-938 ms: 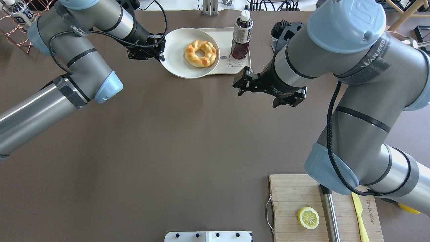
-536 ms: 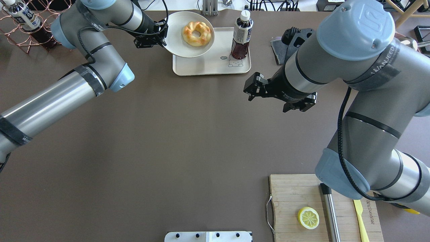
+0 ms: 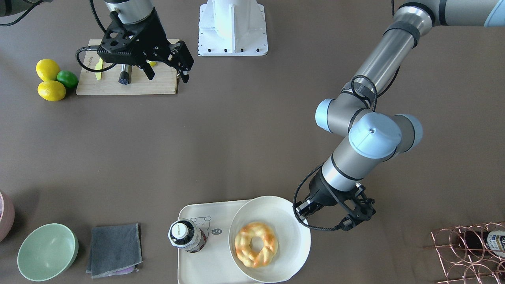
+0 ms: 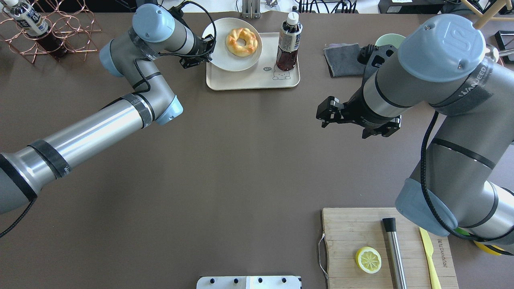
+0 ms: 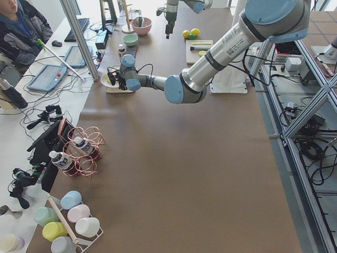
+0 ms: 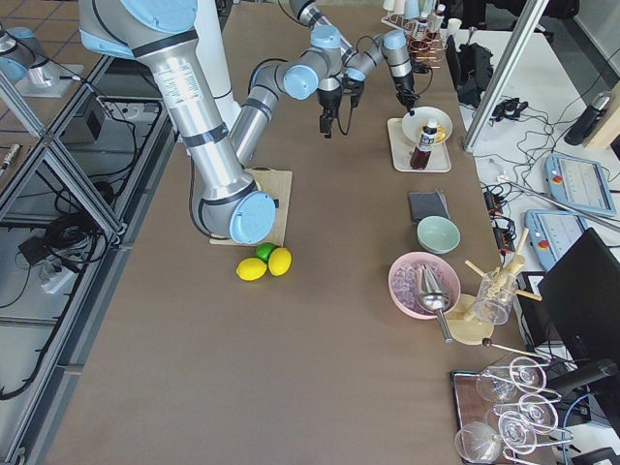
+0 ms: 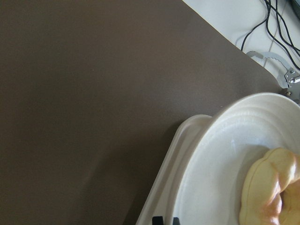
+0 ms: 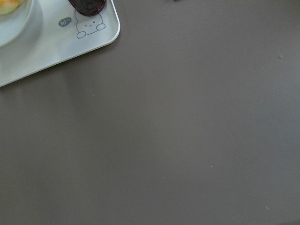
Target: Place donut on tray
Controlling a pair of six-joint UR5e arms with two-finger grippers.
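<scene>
The donut (image 4: 241, 41) lies on a white plate (image 4: 221, 58) over the tray (image 4: 253, 80), near the far edge of the table (image 4: 225, 160). The left hand (image 4: 202, 56) grasps the plate's rim. 1 bottle (image 4: 288, 42) stands on the tray. The right hand (image 4: 324, 115) hangs released and empty above the table.

L wrist: donut (image 7: 275, 187) & plate (image 7: 211, 164) cut by right/btm edges; L gripper (image 7: 166, 220) jaws just slivers at btm. R wrist: bottle (image 8: 89, 4) base only, cut at top. Front: tray (image 3: 213, 264) cut at btm, partly under plate.
</scene>
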